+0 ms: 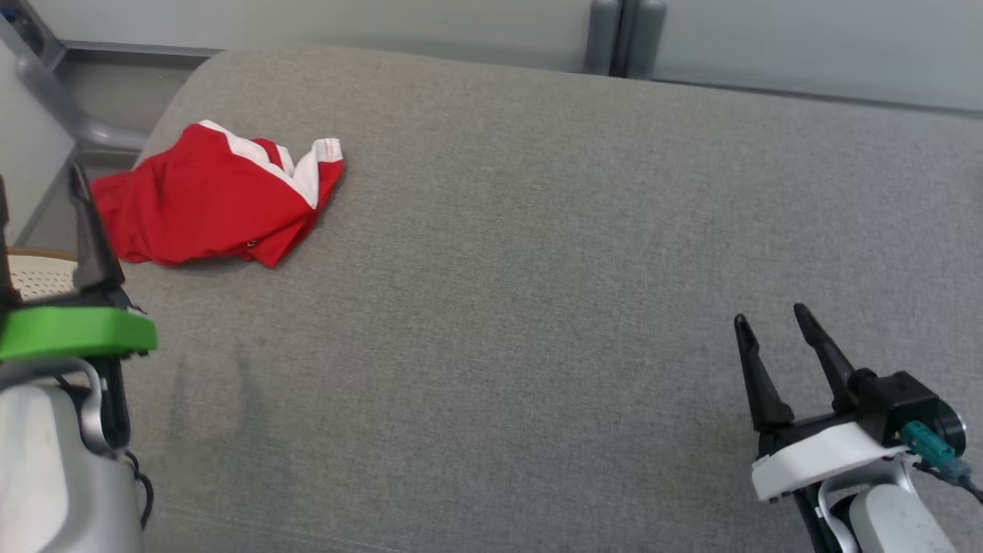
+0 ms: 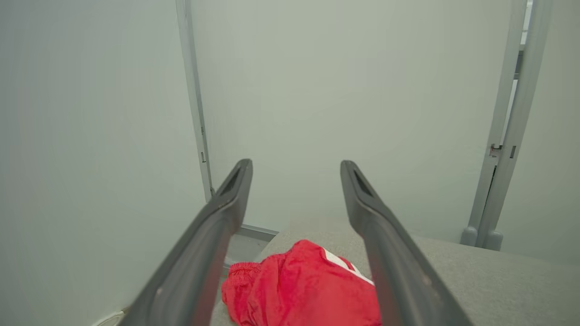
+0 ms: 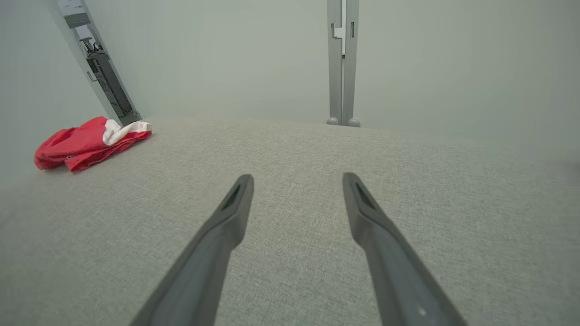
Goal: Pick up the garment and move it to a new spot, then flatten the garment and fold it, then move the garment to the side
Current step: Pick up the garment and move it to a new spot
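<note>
1. Holding the left gripper [image 2: 297,165] with its two dark fingers spread wide and nothing between them, hovering just short of the garment [image 1: 207,200] and pointing out over it.
2. Holding the right gripper [image 1: 771,313] apart and empty too, hovering low over bare cushion [image 1: 537,269] at the near right, well apart from the garment.
3. Seeing the garment lying crumpled, red with white trim, at the far left corner of the grey cushion. Possibly overhanging the cushion's left rim with one bunched edge, though the head view is too oblique there to be sure.
4. Judging the work as standing at its very start: no lift yet, nothing flattened or folded.
5. Risking a shallow pinch: closing on only the top layer of the heap, then dragging the cloth instead of lifting it.
6. Risking a push off the edge: nudging the heap leftward while descending, sending it down into the gap beside the grey rail [image 1: 46,84], because of how near the rim it is sitting.
7. Risking a snag: driving the fingertips too deep and catching the soft cushion fabric along with the garment.
8. Risking a crossing of arms if reaching over with the right gripper toward that far left corner.
</note>
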You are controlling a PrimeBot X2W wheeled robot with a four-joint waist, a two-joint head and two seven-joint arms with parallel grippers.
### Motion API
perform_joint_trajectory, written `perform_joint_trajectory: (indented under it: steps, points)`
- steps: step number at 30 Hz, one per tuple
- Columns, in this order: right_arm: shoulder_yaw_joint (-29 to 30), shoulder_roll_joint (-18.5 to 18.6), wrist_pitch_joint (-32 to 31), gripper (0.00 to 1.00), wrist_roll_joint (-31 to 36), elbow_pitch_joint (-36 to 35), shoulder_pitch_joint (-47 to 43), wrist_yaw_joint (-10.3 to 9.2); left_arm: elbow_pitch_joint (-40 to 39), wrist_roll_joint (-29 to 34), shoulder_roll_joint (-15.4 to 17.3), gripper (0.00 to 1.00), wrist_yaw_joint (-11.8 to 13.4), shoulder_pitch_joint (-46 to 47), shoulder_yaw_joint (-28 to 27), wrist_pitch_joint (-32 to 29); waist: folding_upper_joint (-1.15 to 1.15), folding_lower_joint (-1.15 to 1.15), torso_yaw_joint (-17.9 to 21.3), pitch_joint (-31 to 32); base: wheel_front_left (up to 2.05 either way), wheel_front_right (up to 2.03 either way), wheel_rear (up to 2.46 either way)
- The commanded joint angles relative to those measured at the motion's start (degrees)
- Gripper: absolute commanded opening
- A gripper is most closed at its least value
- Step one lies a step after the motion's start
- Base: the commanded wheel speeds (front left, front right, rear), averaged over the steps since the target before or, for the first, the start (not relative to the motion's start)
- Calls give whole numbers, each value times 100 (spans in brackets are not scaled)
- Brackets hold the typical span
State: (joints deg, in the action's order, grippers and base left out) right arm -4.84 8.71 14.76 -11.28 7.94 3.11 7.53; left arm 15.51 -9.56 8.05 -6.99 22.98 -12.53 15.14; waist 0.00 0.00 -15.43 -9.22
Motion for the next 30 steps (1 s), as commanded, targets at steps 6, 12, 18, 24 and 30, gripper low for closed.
perform_joint_trajectory:
  steps: [6,12,18,24,30]
  points:
    - [249,215,-18,100,57,-300,295,-10,660,-94,377,100,-31,1184,-4,-4,0,0,917,-1162,0,0,0]
    - [495,293,-50,100,104,-547,405,-9,1538,-207,710,100,-38,2071,-42,-5,0,0,1155,-1667,0,0,0]
    - [539,306,-72,100,148,-739,511,-9,2609,-380,1030,100,-37,2578,-113,-110,0,0,1328,-1934,0,0,0]
    - [587,271,-88,100,186,-866,560,-9,3733,-456,1314,100,-43,2875,2,-815,0,0,1410,-2029,0,0,0]
    - [603,262,-117,100,225,-925,569,-9,4732,-577,1320,100,-45,3042,113,-1833,0,0,1387,-2033,0,0,0]
